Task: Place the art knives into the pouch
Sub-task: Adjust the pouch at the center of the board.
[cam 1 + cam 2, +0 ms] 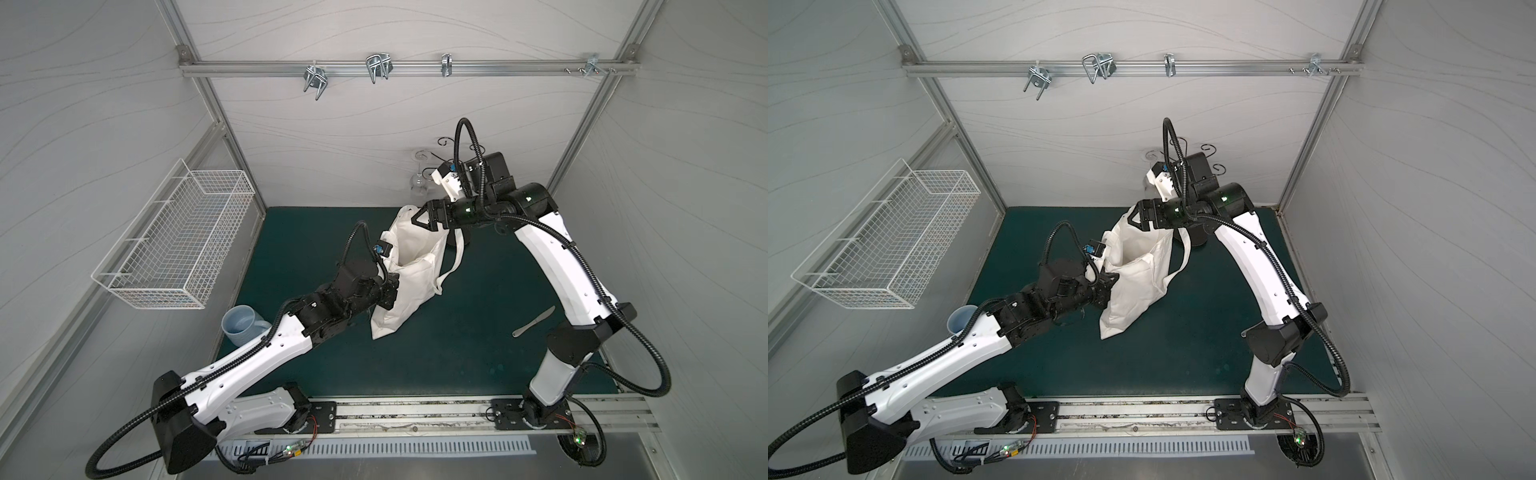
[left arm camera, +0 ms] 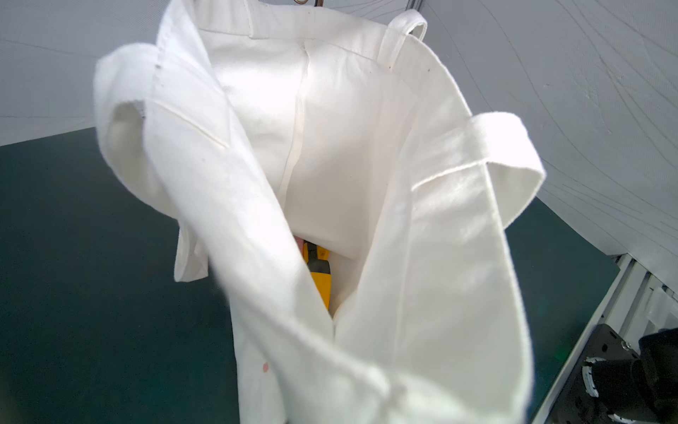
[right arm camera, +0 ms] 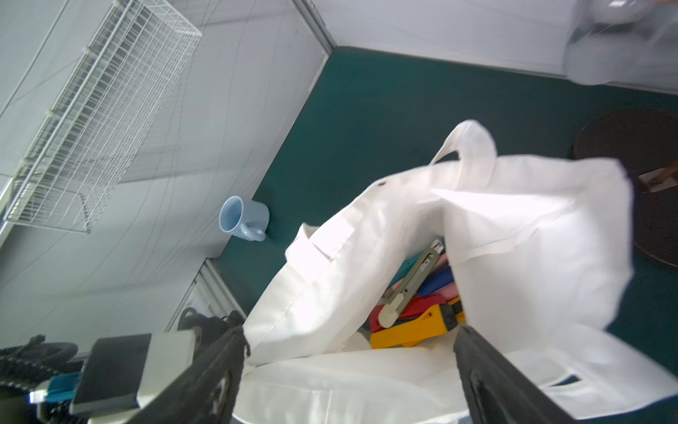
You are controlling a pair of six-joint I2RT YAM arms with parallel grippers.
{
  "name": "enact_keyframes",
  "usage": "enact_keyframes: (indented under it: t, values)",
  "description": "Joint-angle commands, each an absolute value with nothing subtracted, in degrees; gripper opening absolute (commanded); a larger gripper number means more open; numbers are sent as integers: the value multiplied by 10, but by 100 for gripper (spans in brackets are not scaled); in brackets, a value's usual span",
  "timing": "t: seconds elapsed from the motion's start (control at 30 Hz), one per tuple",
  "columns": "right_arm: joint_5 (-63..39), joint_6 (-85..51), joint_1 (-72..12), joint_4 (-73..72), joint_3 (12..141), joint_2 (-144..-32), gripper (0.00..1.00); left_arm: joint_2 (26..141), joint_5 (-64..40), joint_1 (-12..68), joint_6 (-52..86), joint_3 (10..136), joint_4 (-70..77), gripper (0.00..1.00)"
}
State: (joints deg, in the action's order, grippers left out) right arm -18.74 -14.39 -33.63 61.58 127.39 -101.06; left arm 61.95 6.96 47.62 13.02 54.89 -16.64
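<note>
Lying in pouch: art knife (right wrist only).

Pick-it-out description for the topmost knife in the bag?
Find the white canvas pouch on the green mat. Inside its open mouth lies a pile of coloured cutters. The art knife is the slim olive-grey one on top, cream-capped; its neighbours are yellow, red, blue, pink.

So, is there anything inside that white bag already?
Yes, the right wrist view shows a grey-green art knife lying on other coloured cutters inside the open pouch.
</note>
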Motion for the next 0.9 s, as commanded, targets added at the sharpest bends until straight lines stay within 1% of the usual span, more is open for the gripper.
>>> enact_keyframes:
  t: [0.0,0.33,0.43,0.87]
  values:
    - [-131,-118,-340,660,1288,-1038,92,595,71,491,149,536,-154,0]
    - [-19,-100,-339,676,1245,-1048,91,538,91,515,182,490,-187,0]
    - [-1,-94,-336,675,1233,-1049,91,521,98,521,187,482,-200,0]
    - [-37,-99,-299,652,1209,-1089,88,465,128,558,201,464,-253,0]
